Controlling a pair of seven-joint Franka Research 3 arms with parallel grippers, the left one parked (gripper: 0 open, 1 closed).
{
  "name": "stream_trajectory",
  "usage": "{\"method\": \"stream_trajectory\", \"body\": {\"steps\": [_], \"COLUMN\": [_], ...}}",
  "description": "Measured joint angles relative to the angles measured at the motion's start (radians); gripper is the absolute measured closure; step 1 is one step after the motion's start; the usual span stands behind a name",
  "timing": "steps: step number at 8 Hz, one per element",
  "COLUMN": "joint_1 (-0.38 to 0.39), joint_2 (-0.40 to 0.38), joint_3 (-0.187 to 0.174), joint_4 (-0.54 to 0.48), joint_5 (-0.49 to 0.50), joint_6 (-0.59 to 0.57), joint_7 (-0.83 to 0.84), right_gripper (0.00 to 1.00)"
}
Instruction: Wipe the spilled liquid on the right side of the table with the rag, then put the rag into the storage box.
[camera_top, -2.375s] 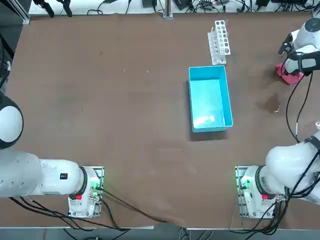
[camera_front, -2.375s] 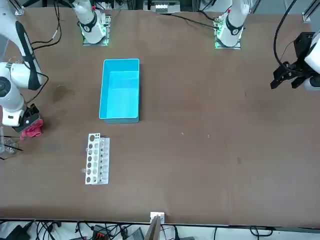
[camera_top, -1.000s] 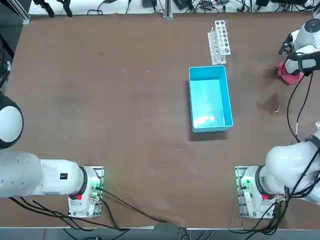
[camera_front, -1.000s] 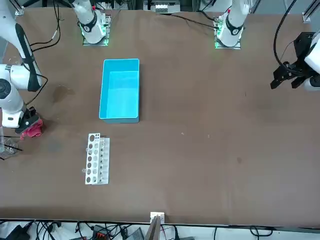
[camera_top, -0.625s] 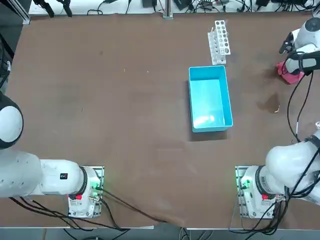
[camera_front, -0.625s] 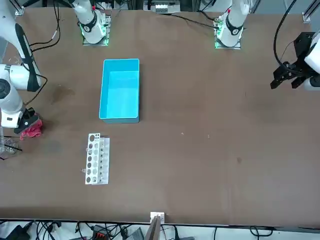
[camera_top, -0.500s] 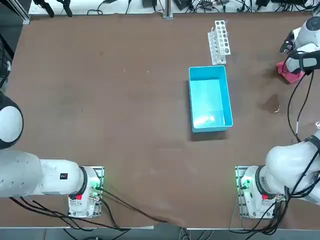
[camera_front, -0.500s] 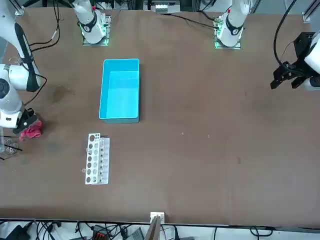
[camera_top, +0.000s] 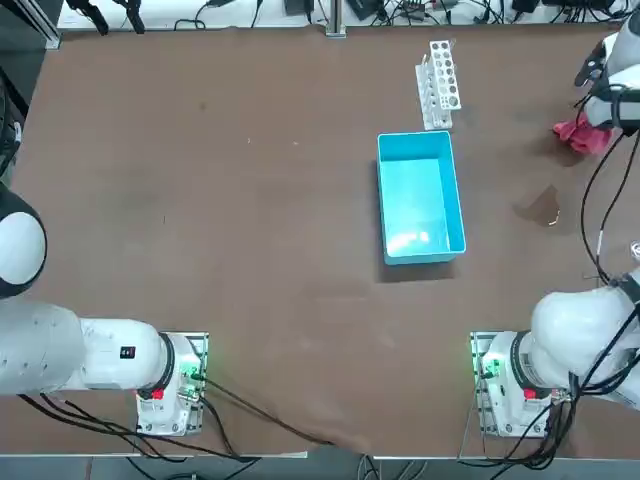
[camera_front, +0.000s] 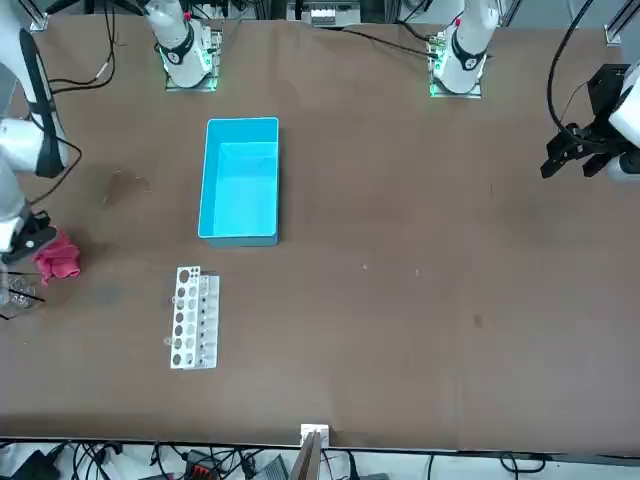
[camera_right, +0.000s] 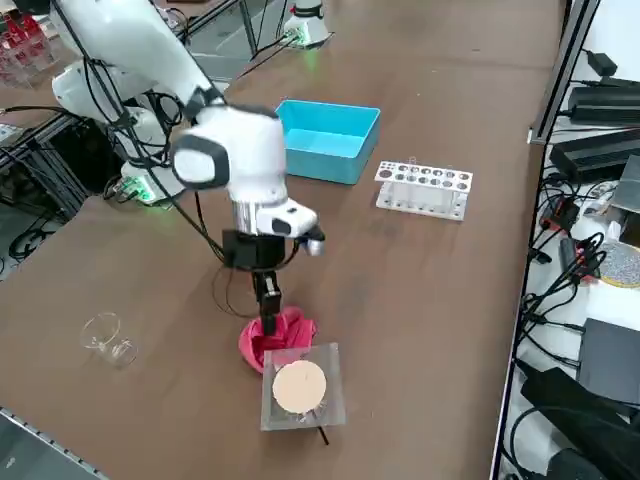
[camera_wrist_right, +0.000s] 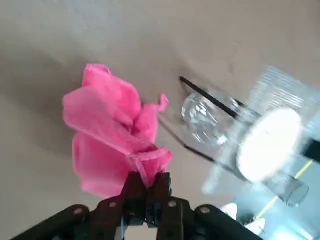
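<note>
The pink rag (camera_wrist_right: 112, 130) hangs in folds from my right gripper (camera_wrist_right: 148, 181), which is shut on one corner of it, just above the table (camera_top: 250, 200). From overhead the rag (camera_top: 581, 133) is near the far right edge, beside the gripper (camera_top: 598, 122). The spilled liquid (camera_top: 543, 207) is a small dark patch nearer my base than the rag, between it and the light-blue storage box (camera_top: 420, 196). Seen from the front, the rag (camera_front: 57, 257) is at the far left, with the spill (camera_front: 125, 185) and the box (camera_front: 240, 180) beyond it.
A white test-tube rack (camera_top: 438, 82) stands beyond the box from my base. A clear square container with a round lid (camera_right: 300, 385) sits right next to the rag (camera_right: 275, 338). A small glass (camera_right: 108, 338) lies near the table's right edge.
My right gripper closed on the rag and has risen, drawing the cloth up off the table and a little toward the right edge. The box, rack and spill stay put.
</note>
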Motion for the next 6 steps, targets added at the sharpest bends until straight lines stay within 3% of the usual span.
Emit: {"method": "stream_trajectory", "body": {"steps": [3, 5, 6], "joint_1": [0.006, 0.001, -0.002], "joint_2": [-0.118, -0.135, -0.128], "joint_3": [0.057, 0.054, 0.05], "joint_4": [0.03, 0.151, 0.219], "joint_5": [0.221, 0.416, 0.467], "joint_6": [-0.261, -0.426, -0.49], "joint_7": [-0.018, -0.119, -0.157], "right_gripper": [0.98, 0.98, 0.98]}}
